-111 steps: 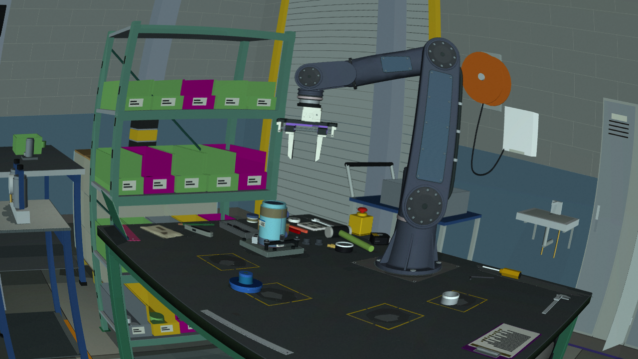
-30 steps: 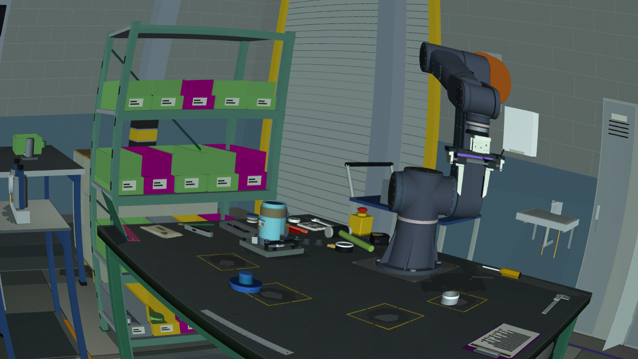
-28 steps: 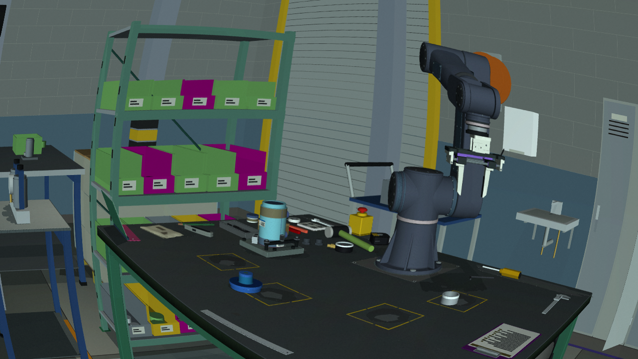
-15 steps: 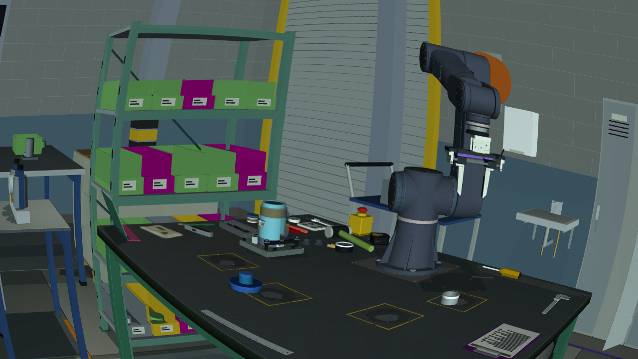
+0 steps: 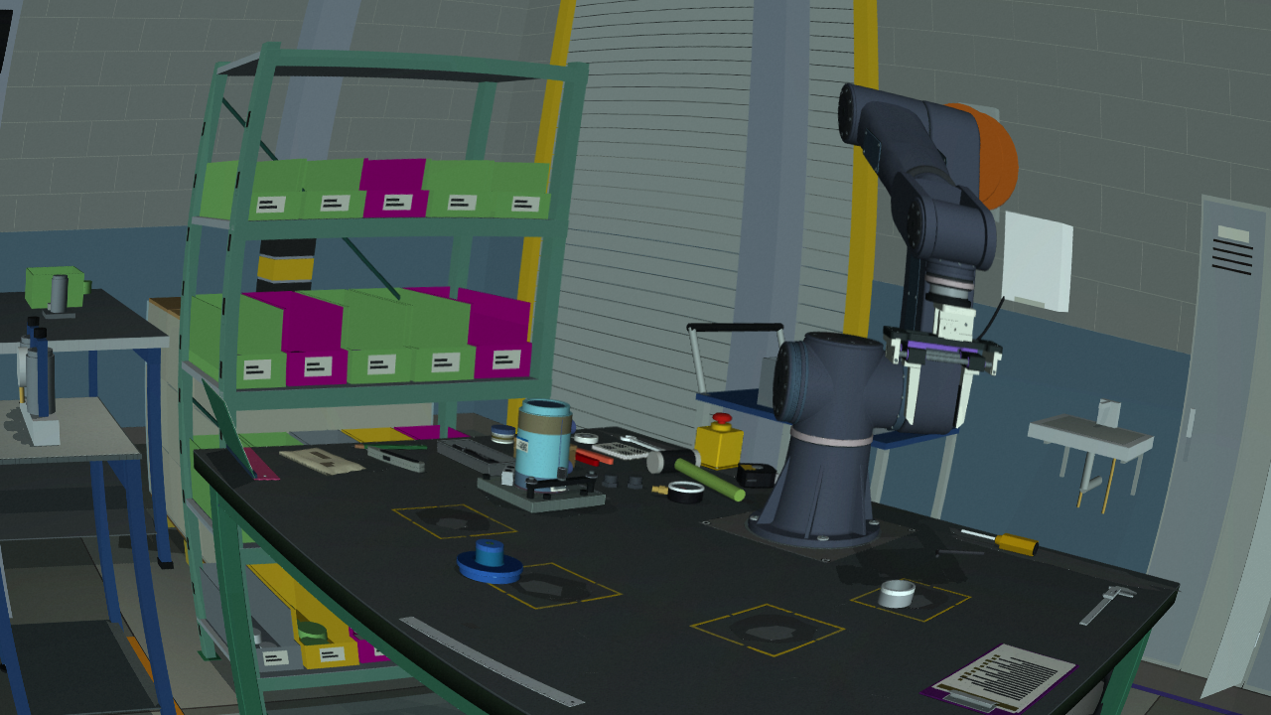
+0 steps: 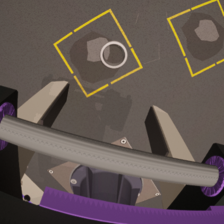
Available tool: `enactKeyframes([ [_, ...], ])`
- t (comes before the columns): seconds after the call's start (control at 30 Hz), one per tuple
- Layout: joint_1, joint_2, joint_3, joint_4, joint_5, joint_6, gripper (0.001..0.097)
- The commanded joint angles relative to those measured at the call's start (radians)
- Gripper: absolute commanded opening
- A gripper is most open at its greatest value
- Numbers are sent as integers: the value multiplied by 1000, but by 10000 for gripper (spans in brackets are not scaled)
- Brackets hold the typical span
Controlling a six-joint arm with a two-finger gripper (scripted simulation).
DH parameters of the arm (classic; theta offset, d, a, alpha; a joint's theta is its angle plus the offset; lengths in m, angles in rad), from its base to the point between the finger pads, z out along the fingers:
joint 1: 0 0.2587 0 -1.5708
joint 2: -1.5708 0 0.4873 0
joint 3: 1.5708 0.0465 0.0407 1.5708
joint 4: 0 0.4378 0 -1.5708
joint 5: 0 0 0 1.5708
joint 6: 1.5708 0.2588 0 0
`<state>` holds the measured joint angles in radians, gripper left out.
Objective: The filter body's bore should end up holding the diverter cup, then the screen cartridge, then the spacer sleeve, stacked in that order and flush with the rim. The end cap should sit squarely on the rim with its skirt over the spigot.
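My gripper (image 5: 939, 418) hangs open and empty high above the right part of the bench, fingers pointing down (image 6: 106, 100). Below it, a short white ring, the spacer sleeve (image 5: 896, 593) (image 6: 113, 54), stands in a yellow-marked square on the black benchtop. The filter body (image 5: 543, 442), a light-blue cylinder with a tan band, stands upright, clamped in a grey fixture at the far left of the bench. The blue end cap (image 5: 490, 562) sits on the bench in front of it, at the edge of another marked square. I cannot see the diverter cup or the screen cartridge.
The green shelf rack (image 5: 373, 293) with bins stands behind the bench's left end. My arm's base (image 5: 813, 445) rises mid-bench. Tools, a green rod (image 5: 708, 479) and a red-button box (image 5: 719, 438) lie behind the fixture. A clipboard (image 5: 1000, 678), caliper (image 5: 1107, 605) and screwdriver (image 5: 1004, 541) lie at the right.
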<state>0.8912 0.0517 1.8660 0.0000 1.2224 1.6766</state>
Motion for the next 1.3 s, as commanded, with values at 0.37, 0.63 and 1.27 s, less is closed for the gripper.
enactKeyframes([
  [0.37,-1,202,174,0,-374,-1,715],
  [0.63,-1,292,208,0,-500,-1,715],
  [1.27,-1,331,219,0,-550,-1,715],
])
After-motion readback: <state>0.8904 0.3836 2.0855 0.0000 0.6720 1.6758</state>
